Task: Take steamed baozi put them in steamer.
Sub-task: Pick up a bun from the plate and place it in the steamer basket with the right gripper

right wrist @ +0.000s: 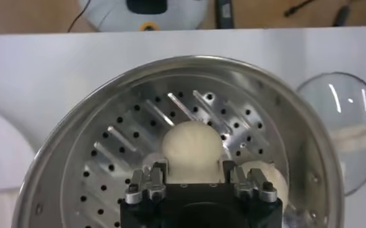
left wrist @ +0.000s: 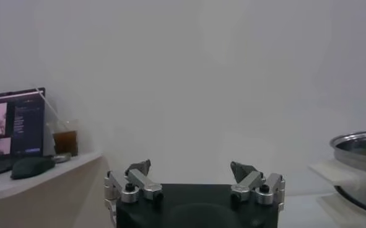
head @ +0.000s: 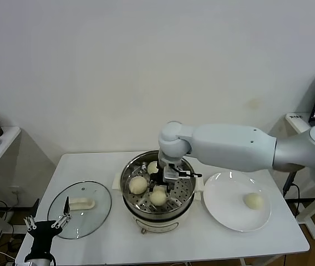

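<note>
The steel steamer [head: 131, 170] stands mid-table with its perforated tray [right wrist: 127, 142] showing. Three baozi lie in it: one at the left [head: 138, 184], one at the back [head: 153, 166] and one at the front [head: 158, 197]. My right gripper [head: 164, 187] reaches down into the pot. Its fingers [right wrist: 160, 168] are opening around the front baozi [right wrist: 192, 145], which sits on or just above the tray. The left baozi also shows in the right wrist view [right wrist: 267, 176]. A fourth baozi [head: 253, 200] lies on the white plate [head: 224, 194]. My left gripper [head: 46, 224] is open and empty at the table's front left corner.
The round glass lid [head: 74, 219] with its white handle [head: 81, 204] lies flat left of the steamer, just beyond my left gripper [left wrist: 191, 167]. The steamer's rim [left wrist: 359, 145] shows far off in the left wrist view. A side table with a laptop stands at the right.
</note>
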